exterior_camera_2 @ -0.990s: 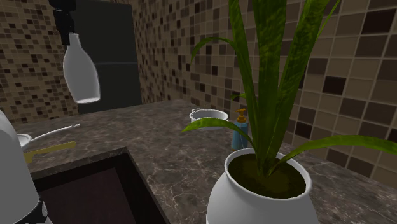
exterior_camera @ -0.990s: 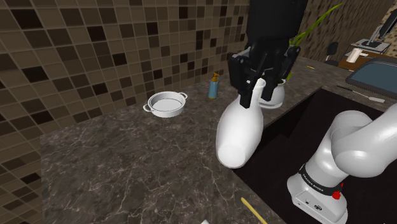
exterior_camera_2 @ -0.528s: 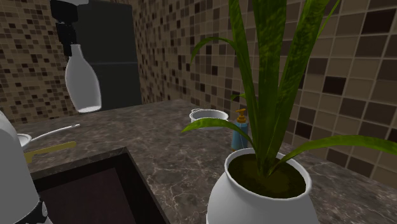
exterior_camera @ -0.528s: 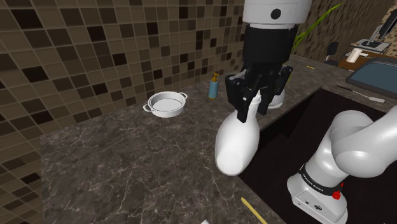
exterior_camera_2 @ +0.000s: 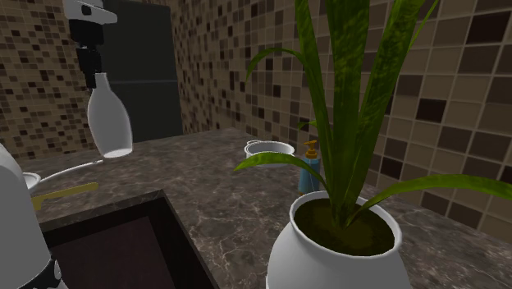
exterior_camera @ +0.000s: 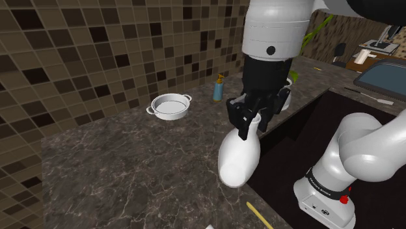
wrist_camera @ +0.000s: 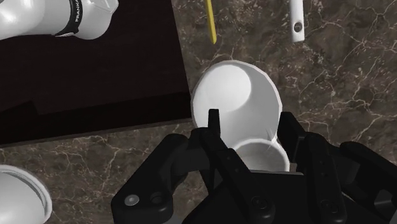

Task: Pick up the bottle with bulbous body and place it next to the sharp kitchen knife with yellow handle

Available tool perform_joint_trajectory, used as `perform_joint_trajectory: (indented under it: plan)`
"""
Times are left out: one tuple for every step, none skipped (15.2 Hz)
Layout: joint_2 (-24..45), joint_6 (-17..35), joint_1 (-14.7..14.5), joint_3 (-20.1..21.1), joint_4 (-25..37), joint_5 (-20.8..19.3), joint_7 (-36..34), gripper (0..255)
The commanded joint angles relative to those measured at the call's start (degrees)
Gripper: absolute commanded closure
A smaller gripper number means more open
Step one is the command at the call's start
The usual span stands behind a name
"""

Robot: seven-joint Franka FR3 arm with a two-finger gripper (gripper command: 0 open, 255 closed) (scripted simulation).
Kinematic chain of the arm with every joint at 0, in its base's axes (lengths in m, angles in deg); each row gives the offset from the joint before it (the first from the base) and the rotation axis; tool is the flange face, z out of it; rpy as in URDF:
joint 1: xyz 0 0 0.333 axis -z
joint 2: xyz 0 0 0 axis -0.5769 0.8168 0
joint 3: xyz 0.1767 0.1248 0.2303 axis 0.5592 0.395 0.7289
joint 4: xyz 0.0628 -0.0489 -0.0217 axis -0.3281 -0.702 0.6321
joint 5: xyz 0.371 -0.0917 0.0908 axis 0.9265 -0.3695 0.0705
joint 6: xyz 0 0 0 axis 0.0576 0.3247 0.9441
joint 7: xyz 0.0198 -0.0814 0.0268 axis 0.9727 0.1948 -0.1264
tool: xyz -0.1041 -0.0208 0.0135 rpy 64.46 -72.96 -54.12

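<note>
The white bottle (exterior_camera: 239, 156) with a bulbous body hangs in the air above the dark marbled counter (exterior_camera: 130, 162), near the sink's edge. My black gripper (exterior_camera: 250, 120) is shut on its narrow neck. The second exterior view has the bottle (exterior_camera_2: 109, 123) hanging upright under the gripper (exterior_camera_2: 92, 64), well off the surface. In the wrist view the fingers (wrist_camera: 213, 124) clasp the neck and the bottle's body (wrist_camera: 232, 95) swells out below the gripper (wrist_camera: 251, 137). The knife's yellow handle (exterior_camera: 259, 215) lies on the counter close in front of the bottle, as also seen from the wrist camera (wrist_camera: 210, 22) and across the counter (exterior_camera_2: 66, 191).
A dark sunken sink (exterior_camera: 306, 149) borders the counter beside the bottle. A white two-handled pan (exterior_camera: 169, 105) and a blue soap bottle (exterior_camera: 218, 88) stand by the tiled wall. A potted plant (exterior_camera_2: 336, 238) stands by the sink. A white utensil handle (wrist_camera: 296, 22) lies near the knife.
The gripper has come down with the bottle and shifted slightly toward the shoulder view's left and the front of the counter. The grip has stayed shut on the neck.
</note>
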Motion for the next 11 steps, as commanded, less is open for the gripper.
perform_joint_trajectory:
  plan:
    - [-0.37, 1.39, -0.14, 0.21, -1.70, 0.25, 0.24, 255]
    - [-0.51, 2.11, -0.21, 0.35, -2.56, 0.39, 0.34, 255]
    - [-0.65, 2.82, -0.27, 0.49, -3.40, 0.53, 0.44, 255]
    - [-0.76, 3.54, -0.34, 0.64, -4.23, 0.67, 0.53, 255]
    - [-0.87, 4.26, -0.40, 0.79, -5.05, 0.81, 0.63, 255]
    - [-0.96, 4.99, -0.47, 0.95, -5.85, 0.95, 0.72, 255]
    - [-1.04, 5.71, -0.53, 1.12, -6.65, 1.09, 0.80, 255]
    - [-1.10, 6.44, -0.59, 1.29, -7.44, 1.24, 0.89, 255]
    - [-1.16, 7.18, -0.65, 1.47, -8.22, 1.38, 0.97, 255]
    - [-1.19, 7.91, -0.70, 1.65, -8.99, 1.53, 1.05, 255]
    - [-1.22, 8.65, -0.76, 1.83, -9.75, 1.68, 1.13, 255]
